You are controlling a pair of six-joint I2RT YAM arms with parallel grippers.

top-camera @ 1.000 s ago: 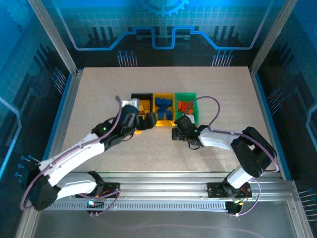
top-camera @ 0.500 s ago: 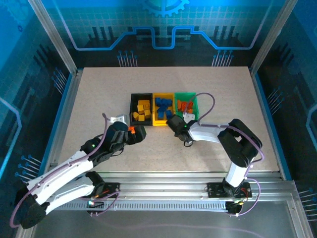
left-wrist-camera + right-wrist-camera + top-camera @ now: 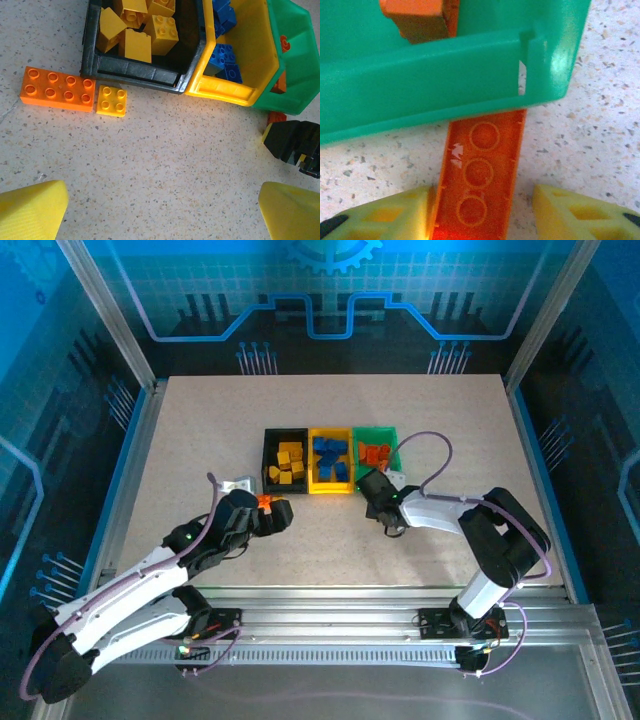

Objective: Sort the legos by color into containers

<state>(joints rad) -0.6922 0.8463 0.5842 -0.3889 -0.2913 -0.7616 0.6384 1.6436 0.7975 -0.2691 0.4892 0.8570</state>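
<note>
Three containers stand side by side: a black bin (image 3: 283, 462) with yellow legos (image 3: 135, 44), a yellow bin (image 3: 331, 462) with blue legos (image 3: 224, 55), and a green bin (image 3: 377, 453) with orange ones (image 3: 420, 15). My left gripper (image 3: 162, 215) hangs open over bare table. An orange eight-stud brick (image 3: 57, 89) and a small yellow brick (image 3: 111, 101) lie in front of the black bin. My right gripper (image 3: 482, 210) straddles a long orange brick (image 3: 480, 175) lying studs-down against the green bin's front. Its left finger (image 3: 395, 215) touches the brick; a gap remains at the right finger.
The right gripper's black body (image 3: 292, 142) sits close to the green bin's near corner, with the end of its orange brick (image 3: 276, 118) showing. The speckled table (image 3: 330, 560) is bordered by a metal frame on every side but the far one.
My left arm pulled back from the black bin toward the near left. My right gripper moved up to the green bin's front and its jaws narrowed around the long orange brick.
</note>
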